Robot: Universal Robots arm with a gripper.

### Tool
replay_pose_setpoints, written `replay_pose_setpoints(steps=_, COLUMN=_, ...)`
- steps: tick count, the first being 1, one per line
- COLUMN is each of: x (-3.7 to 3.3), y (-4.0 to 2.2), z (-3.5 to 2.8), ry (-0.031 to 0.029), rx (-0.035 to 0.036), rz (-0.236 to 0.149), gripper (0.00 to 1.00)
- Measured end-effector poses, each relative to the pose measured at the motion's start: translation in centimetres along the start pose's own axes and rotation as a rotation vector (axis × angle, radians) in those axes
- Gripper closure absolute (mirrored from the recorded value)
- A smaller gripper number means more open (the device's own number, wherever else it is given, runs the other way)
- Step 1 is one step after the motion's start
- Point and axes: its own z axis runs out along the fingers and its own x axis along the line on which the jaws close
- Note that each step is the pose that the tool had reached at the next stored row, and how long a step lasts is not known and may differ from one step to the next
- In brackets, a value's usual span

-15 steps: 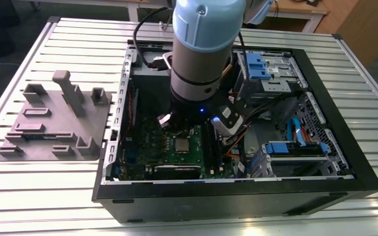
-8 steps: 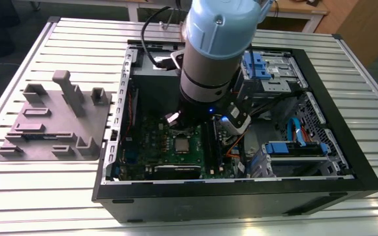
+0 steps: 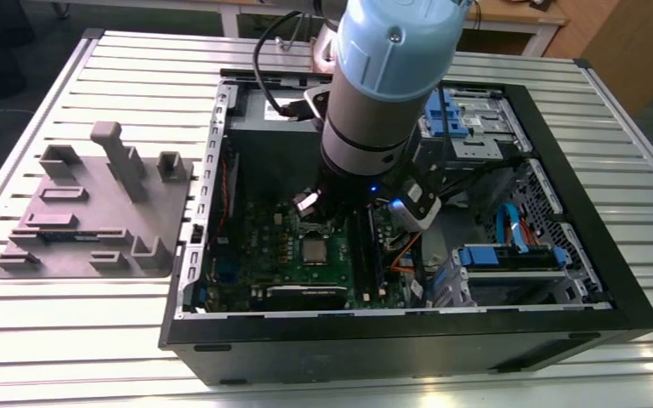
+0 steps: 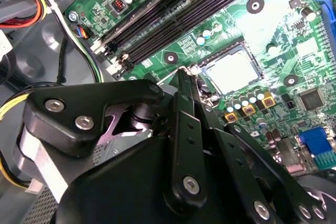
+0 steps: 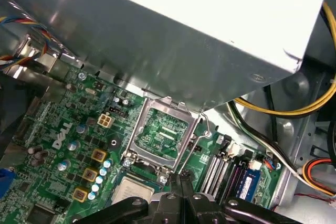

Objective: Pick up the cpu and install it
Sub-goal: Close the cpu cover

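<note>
The arm reaches down into the open computer case (image 3: 599, 280) that lies on the slatted bench (image 3: 65, 340), with the claw (image 3: 317, 212) low over the green motherboard (image 3: 247, 255).

In both wrist views the claw's 2 black fingers (image 4: 185, 90) meet at a thin tip, pressed together with no gap between them and nothing between them. In the first wrist view the claw (image 5: 181, 179) shows the same, its tips touching at a point just beside the wire latch lever (image 5: 202, 129) of the socket.

The cpu (image 4: 231, 71) lies flat in the socket on the motherboard, its pale silver top up, just ahead of the claw's tip in the second wrist view. In the first wrist view the cpu (image 5: 130, 191) sits directly below the claw, partly covered by the black linkage. In the exterior view the cpu (image 3: 314, 249) is a small grey square just under the claw.

The hinged metal load frame (image 5: 160, 132) of the socket stands tilted open beyond the claw, against the grey power-supply box (image 5: 173, 30). The black memory slots (image 4: 173, 17) run beside the socket.

Well away from the claw, outside the case, a grey moulded tray (image 3: 88, 212) rests on the bench.

White lettering is printed on the board near the socket.
</note>
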Motion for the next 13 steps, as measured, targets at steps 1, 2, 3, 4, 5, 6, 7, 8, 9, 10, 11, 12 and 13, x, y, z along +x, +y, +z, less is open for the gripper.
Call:
replay_pose_setpoints(steps=1, x=0.0, y=0.0, z=0.0, ry=0.0001, rx=0.0, rz=0.0, gripper=0.9)
replay_pose_setpoints(steps=2, x=0.0, y=0.01, z=0.0, ry=0.0, rx=0.0, rz=0.0, gripper=0.9)
replay_pose_setpoints(steps=3, x=-0.01, y=0.01, z=0.0, ry=0.0, rx=0.0, rz=0.0, gripper=0.9)
replay_pose_setpoints(steps=4, x=-0.01, y=0.01, z=0.0, ry=0.0, rx=0.0, rz=0.0, gripper=0.9)
replay_pose_setpoints(steps=5, x=-0.01, y=0.02, z=0.0, ry=0.0, rx=0.0, rz=0.0, gripper=0.9)
replay_pose_setpoints(steps=6, x=-0.01, y=0.02, z=0.0, ry=0.0002, rx=0.0001, rz=-0.001, gripper=0.9)
replay_pose_setpoints(steps=7, x=-0.01, y=0.02, z=0.0, ry=0.0014, rx=-0.0003, rz=-0.008, gripper=0.9)
replay_pose_setpoints(steps=8, x=-0.01, y=0.02, z=0.02, ry=0.0039, rx=-0.0012, rz=-0.024, gripper=0.9)
replay_pose_setpoints(steps=9, x=-0.01, y=0.02, z=0.03, ry=0.0068, rx=-0.002, rz=-0.042, gripper=0.9)
replay_pose_setpoints(steps=10, x=-0.01, y=0.01, z=0.03, ry=0.0095, rx=-0.003, rz=-0.059, gripper=0.9)
replay_pose_setpoints(steps=11, x=-0.01, y=0.01, z=0.04, ry=0.0103, rx=-0.005, rz=-0.069, gripper=0.9)
replay_pose_setpoints(steps=12, x=-0.02, y=0.03, z=0.06, ry=0.0101, rx=-0.0071, rz=-0.073, gripper=0.9)
replay_pose_setpoints(steps=13, x=-0.06, y=0.06, z=0.08, ry=0.0095, rx=-0.0091, rz=-0.075, gripper=0.9)
